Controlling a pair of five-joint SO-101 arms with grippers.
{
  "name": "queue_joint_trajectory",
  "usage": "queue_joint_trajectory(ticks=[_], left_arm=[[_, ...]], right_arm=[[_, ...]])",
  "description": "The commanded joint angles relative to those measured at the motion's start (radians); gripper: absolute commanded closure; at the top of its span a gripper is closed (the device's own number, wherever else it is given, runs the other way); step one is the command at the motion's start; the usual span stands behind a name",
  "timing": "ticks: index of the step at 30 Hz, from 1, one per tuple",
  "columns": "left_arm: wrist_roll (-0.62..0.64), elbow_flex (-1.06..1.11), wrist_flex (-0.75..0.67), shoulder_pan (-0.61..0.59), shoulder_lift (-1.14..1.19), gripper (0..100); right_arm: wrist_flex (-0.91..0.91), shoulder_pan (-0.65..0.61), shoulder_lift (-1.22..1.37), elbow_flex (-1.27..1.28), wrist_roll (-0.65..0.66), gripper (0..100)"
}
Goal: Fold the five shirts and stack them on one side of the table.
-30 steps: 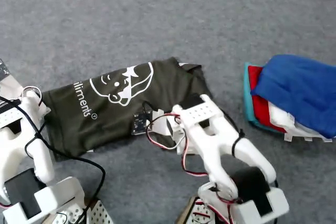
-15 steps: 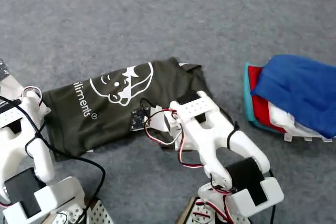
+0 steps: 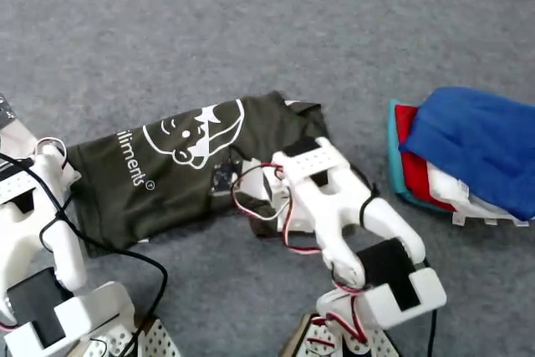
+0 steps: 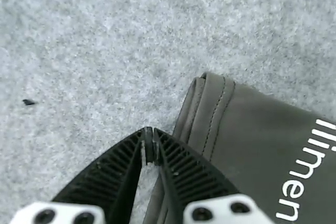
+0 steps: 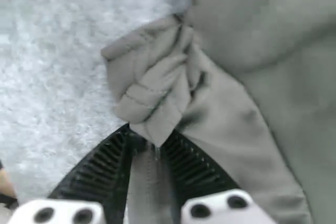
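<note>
Right gripper (image 5: 152, 148) tight around bunched dark shirt (image 5: 236, 77) fabric

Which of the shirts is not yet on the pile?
The dark olive shirt with white print: it lies mid-table, pinched by the right gripper, apart from the pile.

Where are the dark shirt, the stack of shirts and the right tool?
dark shirt (image 3: 180, 175): high view, on its printed front.
shirt stack (image 3: 481, 148): high view, on the blue top shirt.
right tool (image 5: 152, 145): right wrist view, between its fingertips, pinching bunched shirt fabric.
</note>
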Motion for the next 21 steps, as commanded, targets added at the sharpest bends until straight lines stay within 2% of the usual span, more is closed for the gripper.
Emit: queue_joint_trajectory(ticks=[1,9,13,17,21], left_arm=[[0.005,-0.020,-0.014,0.000,-0.004,98],[0.005,-0.020,-0.014,0.000,-0.004,98],[0.005,-0.020,-0.014,0.000,-0.004,98],[0.005,-0.020,-0.014,0.000,-0.004,98],[0.005,-0.020,-0.014,0.000,-0.004,98]], right_arm=[[0.161,0.019,0.016,-0.168,-0.054,99.5],[0.400,0.036,0.070,-0.549,-0.054,99.5],[0.539,0.039,0.206,-0.831,-0.044,99.5],[0.667,0.027,0.401,-1.141,0.026,99.5],[0.681,0.016,0.567,-1.313,0.086,99.5]])
